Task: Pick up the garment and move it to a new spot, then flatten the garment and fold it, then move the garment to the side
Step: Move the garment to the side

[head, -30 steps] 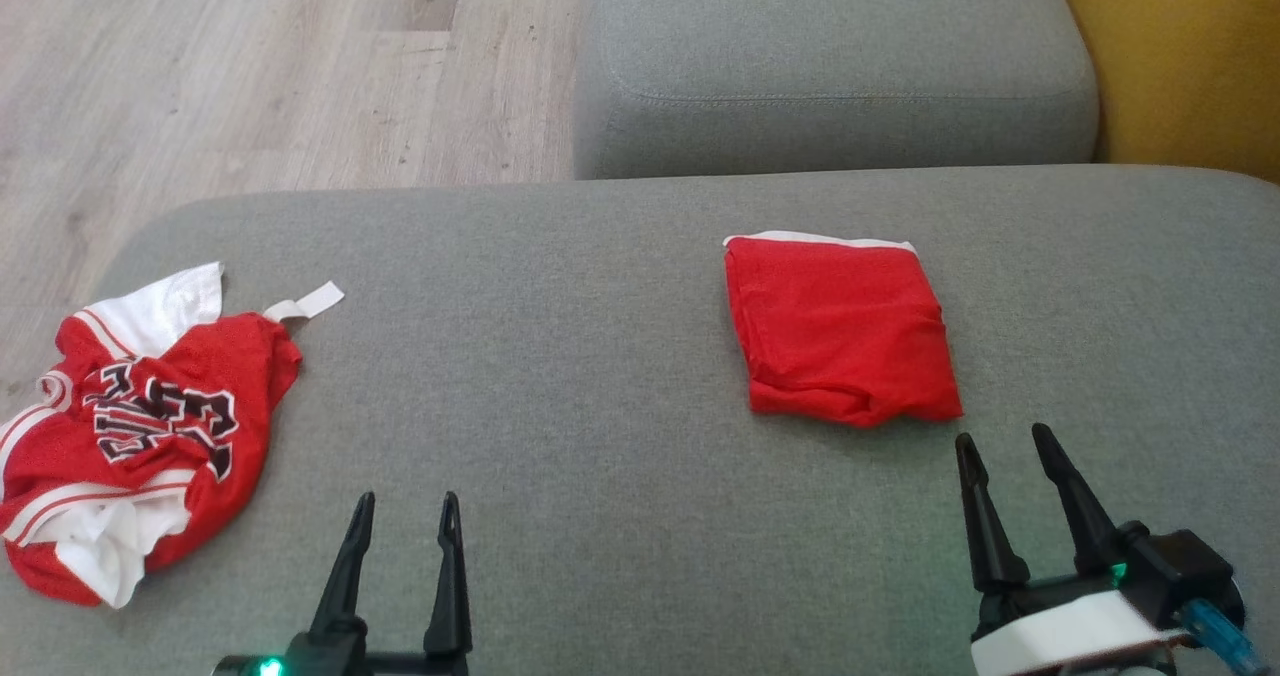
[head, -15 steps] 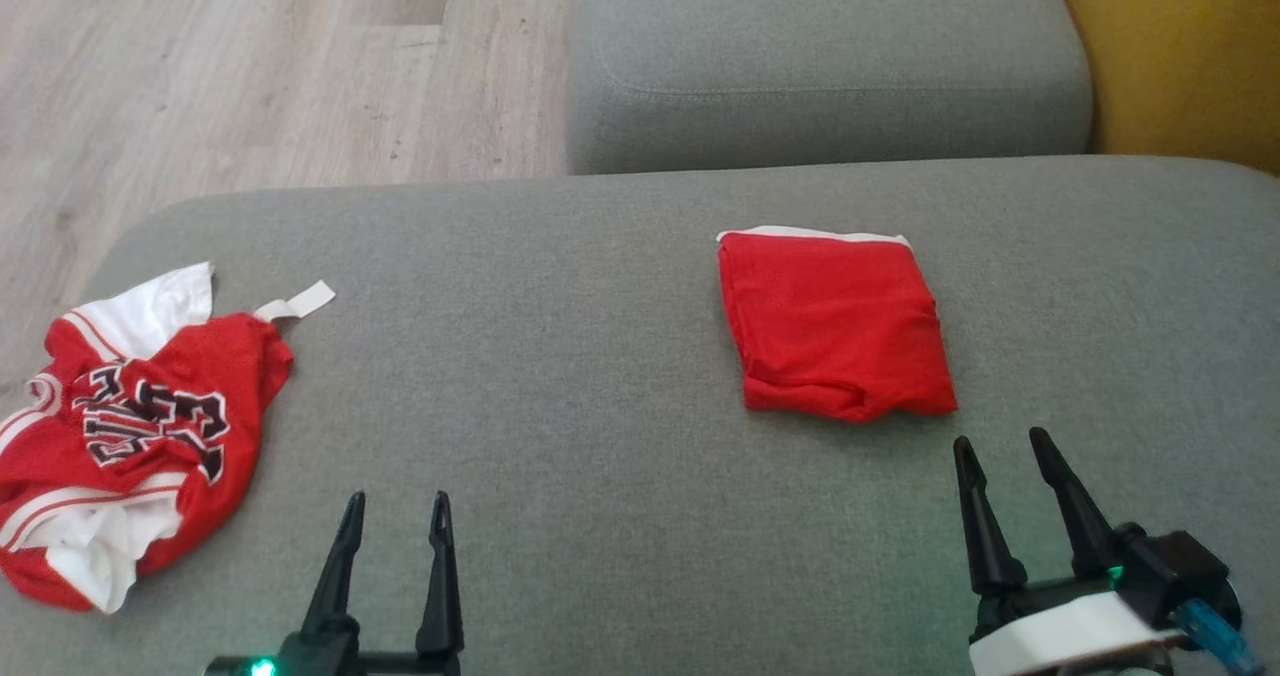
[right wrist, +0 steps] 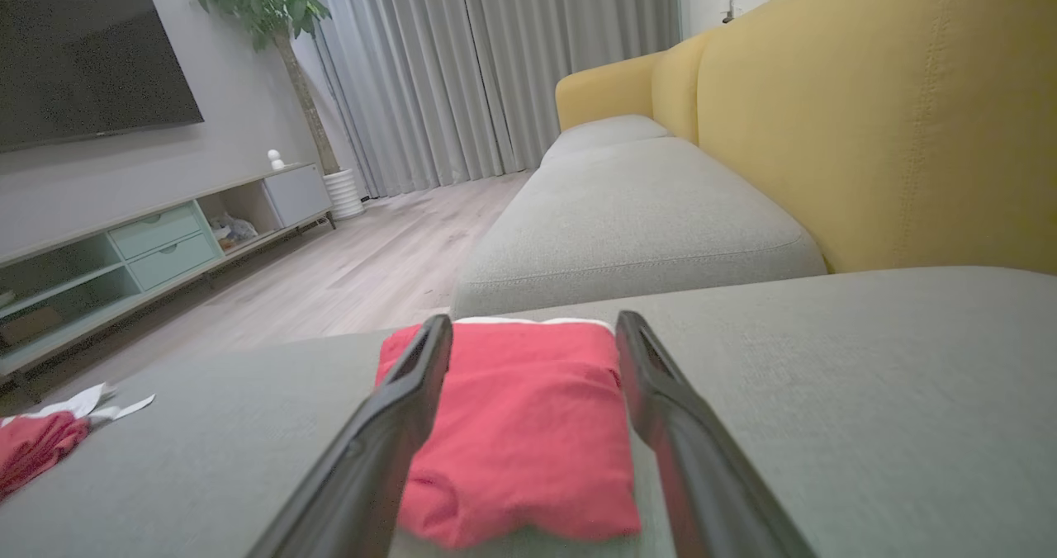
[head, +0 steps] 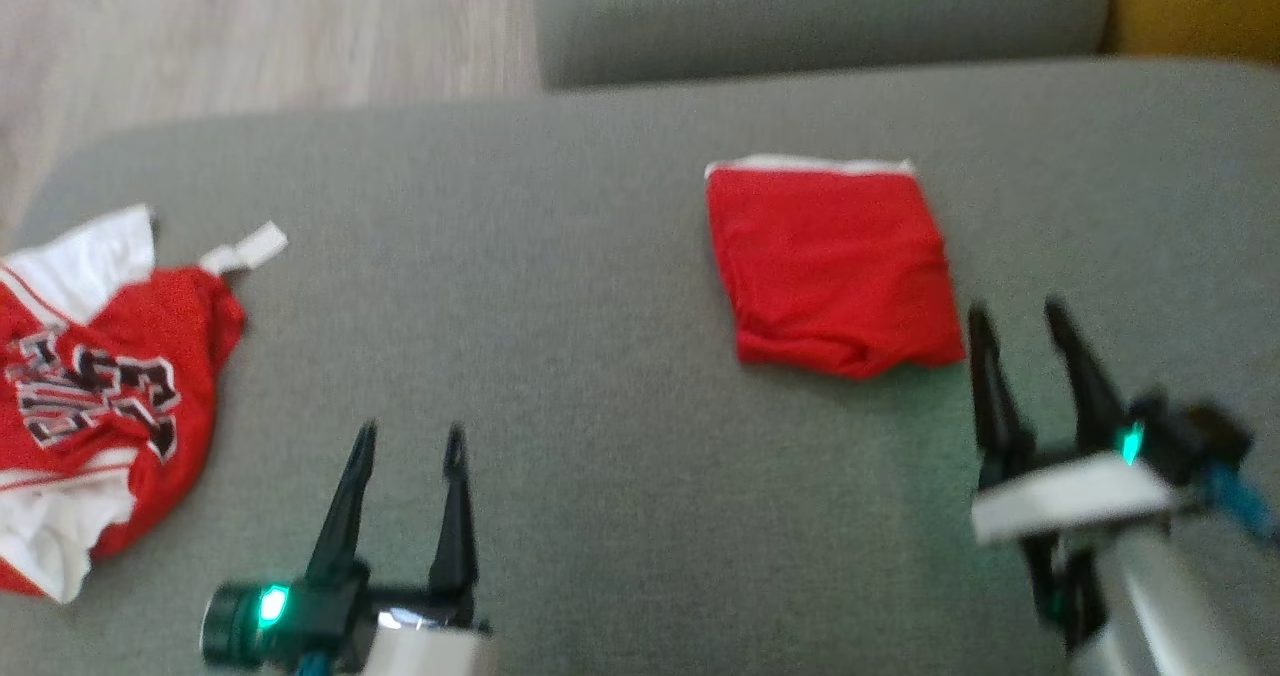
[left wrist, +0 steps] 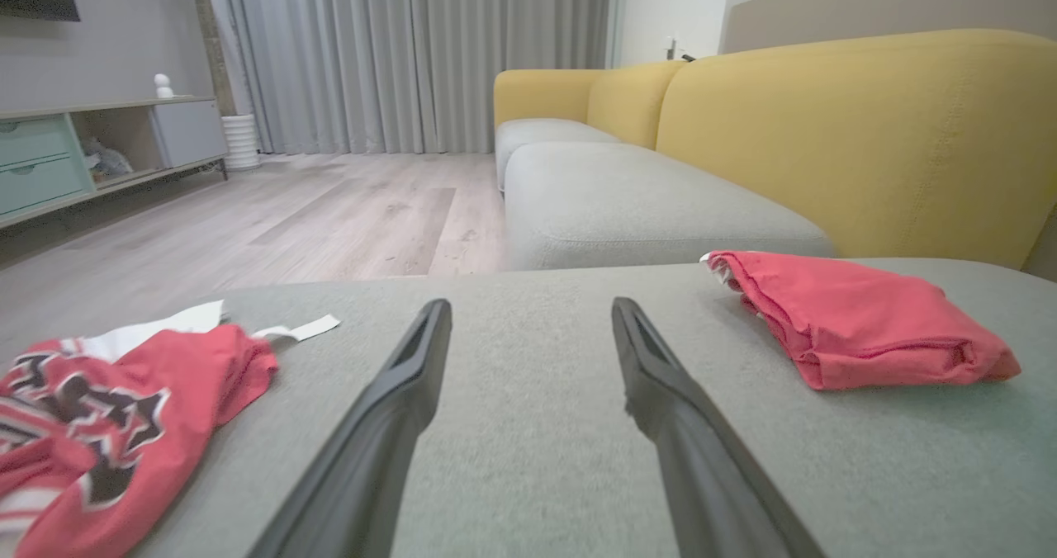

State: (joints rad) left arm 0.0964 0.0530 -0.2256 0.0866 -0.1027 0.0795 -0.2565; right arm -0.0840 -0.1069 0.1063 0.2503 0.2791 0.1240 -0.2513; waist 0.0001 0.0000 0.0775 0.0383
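Note:
A crumpled red and white jersey with dark lettering (head: pixel 95 406) lies at the grey cushion's left edge, also seen in the left wrist view (left wrist: pixel 107 409). A folded red garment (head: pixel 825 261) rests right of centre, flat on the cushion. My left gripper (head: pixel 410 436) stands open over bare cushion between the two, fingers apart (left wrist: pixel 528 310). My right gripper (head: pixel 1020 311) is open just right of the folded garment's near corner. In the right wrist view the folded garment (right wrist: pixel 520 426) lies just beyond and between the open fingers (right wrist: pixel 533 323), apart from them.
The wide grey cushion (head: pixel 560 286) has bare room in its middle. A second grey seat (head: pixel 820 6) lies beyond it, with a yellow sofa back (left wrist: pixel 859 129) on the right. Wooden floor (head: pixel 250 26) lies past the left and far edges.
The head camera has shifted, so everything sits higher in the picture. My right gripper has moved forward alongside the folded garment's near right corner. Both grippers stay open.

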